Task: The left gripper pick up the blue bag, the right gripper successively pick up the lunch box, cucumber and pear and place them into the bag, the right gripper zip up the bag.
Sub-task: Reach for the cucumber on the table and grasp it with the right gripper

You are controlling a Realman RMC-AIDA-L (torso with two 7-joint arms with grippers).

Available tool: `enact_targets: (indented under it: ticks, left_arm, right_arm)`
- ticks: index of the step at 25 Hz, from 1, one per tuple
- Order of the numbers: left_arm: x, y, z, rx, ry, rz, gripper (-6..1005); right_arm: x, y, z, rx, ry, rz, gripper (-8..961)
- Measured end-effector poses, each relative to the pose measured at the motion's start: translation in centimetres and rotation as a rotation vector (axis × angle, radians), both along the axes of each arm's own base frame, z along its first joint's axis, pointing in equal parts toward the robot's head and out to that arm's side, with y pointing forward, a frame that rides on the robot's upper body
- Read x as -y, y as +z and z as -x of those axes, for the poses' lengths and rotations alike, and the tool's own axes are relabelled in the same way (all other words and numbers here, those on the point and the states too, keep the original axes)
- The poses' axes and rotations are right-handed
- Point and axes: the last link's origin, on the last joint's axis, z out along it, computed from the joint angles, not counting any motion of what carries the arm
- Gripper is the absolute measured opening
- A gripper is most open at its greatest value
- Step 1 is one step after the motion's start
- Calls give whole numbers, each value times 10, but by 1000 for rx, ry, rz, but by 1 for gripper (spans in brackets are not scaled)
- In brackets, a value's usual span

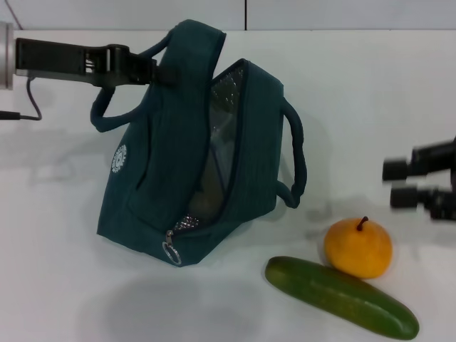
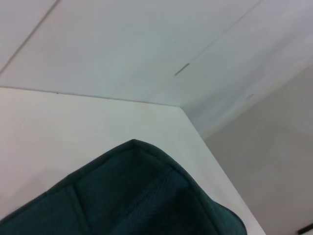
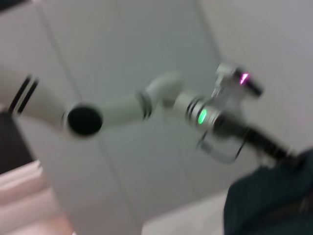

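The blue bag (image 1: pixel 171 178) hangs tilted on the white table, its zip open and its silver lining showing. My left gripper (image 1: pixel 158 71) is shut on the bag's fabric beside the upper handle at the top left. A pale shape lies deep in the bag's mouth; I cannot tell if it is the lunch box. The pear (image 1: pixel 358 248) sits to the right of the bag, touching the cucumber (image 1: pixel 342 296) that lies in front of it. My right gripper (image 1: pixel 399 182) hovers open and empty at the right edge, above the pear. The left wrist view shows the bag's fabric (image 2: pixel 132 196), the white table and the pale wall.
The zip's metal ring pull (image 1: pixel 172 252) hangs at the bag's low front corner. The white table (image 1: pixel 370 85) runs back to a pale wall. In the right wrist view the left arm (image 3: pixel 205 115) shows blurred above the bag's fabric (image 3: pixel 269 205).
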Motion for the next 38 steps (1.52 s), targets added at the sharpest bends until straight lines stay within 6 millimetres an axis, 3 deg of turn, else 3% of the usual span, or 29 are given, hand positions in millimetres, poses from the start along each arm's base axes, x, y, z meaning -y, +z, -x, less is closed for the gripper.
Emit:
enact_targets:
  ticks: [5,16,22,32,38]
  left_arm:
    - [-1,3,1,9,6,-17,54]
    - [-5,4,-1,4,-9,-38,53]
    - [-6,4,-2,8,-6,-45,53]
    - [-6,5,-4,35,1,-49,53]
    - [-6,5,-6,55,5,-52,53]
  right_arm:
    - [-2,-9,9,195,-26,106,340]
    - [-33,-45,72,414,-32,218,348]
    - [-43,-67,93,564,-61,248,352]
    - [-45,-90,127,771,-82,334,560]
    - [-50,-100,134,895,-163,391,791]
